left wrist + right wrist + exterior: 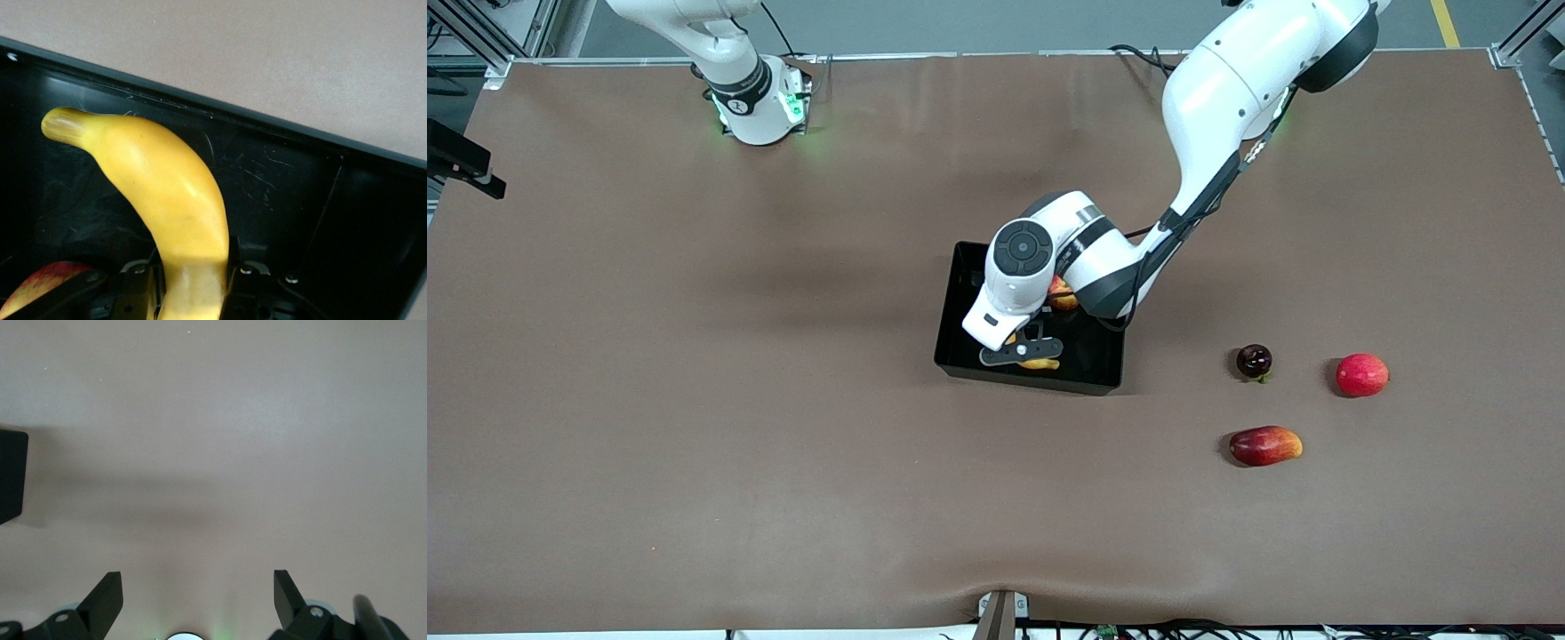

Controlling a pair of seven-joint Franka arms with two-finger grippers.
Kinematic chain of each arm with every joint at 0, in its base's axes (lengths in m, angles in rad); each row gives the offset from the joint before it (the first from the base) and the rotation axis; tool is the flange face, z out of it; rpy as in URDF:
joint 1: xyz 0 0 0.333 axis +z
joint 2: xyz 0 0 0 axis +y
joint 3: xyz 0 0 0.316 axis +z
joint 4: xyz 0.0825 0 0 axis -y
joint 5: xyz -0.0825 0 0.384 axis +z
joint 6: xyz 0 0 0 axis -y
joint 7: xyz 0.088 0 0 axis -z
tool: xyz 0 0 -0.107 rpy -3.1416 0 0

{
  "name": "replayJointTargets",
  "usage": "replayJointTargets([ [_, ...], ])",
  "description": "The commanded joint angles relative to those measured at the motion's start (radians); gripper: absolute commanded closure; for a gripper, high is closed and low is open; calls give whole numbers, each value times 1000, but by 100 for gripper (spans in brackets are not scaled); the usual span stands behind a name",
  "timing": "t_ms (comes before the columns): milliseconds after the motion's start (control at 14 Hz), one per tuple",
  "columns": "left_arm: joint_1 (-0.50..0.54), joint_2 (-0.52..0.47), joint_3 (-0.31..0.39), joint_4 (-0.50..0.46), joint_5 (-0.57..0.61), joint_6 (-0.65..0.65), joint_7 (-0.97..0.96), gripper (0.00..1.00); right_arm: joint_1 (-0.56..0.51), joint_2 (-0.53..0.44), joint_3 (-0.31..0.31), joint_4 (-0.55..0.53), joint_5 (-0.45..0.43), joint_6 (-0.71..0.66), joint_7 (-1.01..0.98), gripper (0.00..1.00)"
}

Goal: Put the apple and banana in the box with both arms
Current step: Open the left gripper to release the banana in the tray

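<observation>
The banana (167, 200) sat clamped at its lower end between the fingers of the left gripper (1021, 350), its long axis running up and away from the pincer toward the upper left of the left wrist view, tip free over the glossy floor of the box (960, 267). In the front view this put it low in the box at frame centre, by the wall nearer the camera. Whether it touched the floor could not be told. The apple (1062, 293) lay in the box too, only partly hidden by the left arm's wrist. By my reading, only the release remained. The right gripper (198, 597) waited with fingers spread over bare table (694, 400); its arm showed only at the front view's upper left. 3 other fruits (1266, 444) lay at centre right.
</observation>
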Motion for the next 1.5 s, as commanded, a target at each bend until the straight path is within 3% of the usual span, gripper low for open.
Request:
replayJointTargets([
  [0, -15, 45, 10, 27, -2, 50, 0, 100, -12, 11, 4, 21, 9, -4, -4, 0],
  [429, -51, 93, 54, 22, 2, 90, -2, 100, -12, 11, 4, 21, 9, -4, -4, 0],
  [500, -54, 90, 63, 22, 4, 90, -3, 84, -12, 11, 4, 21, 9, -4, -4, 0],
  [643, -46, 71, 68, 22, 19, 88, 1, 0, -12, 11, 4, 21, 7, -4, -4, 0],
  [857, -25, -13, 68, 22, 50, 40, 6, 0, -12, 11, 4, 21, 7, -4, -4, 0],
  [1214, 125, -305, 60, 18, 37, -275, 92, 0, -12, 11, 4, 21, 7, -4, -4, 0],
  [1429, 231, -427, 59, 16, 33, -395, 196, 0, -12, 11, 4, 21, 7, -4, -4, 0],
])
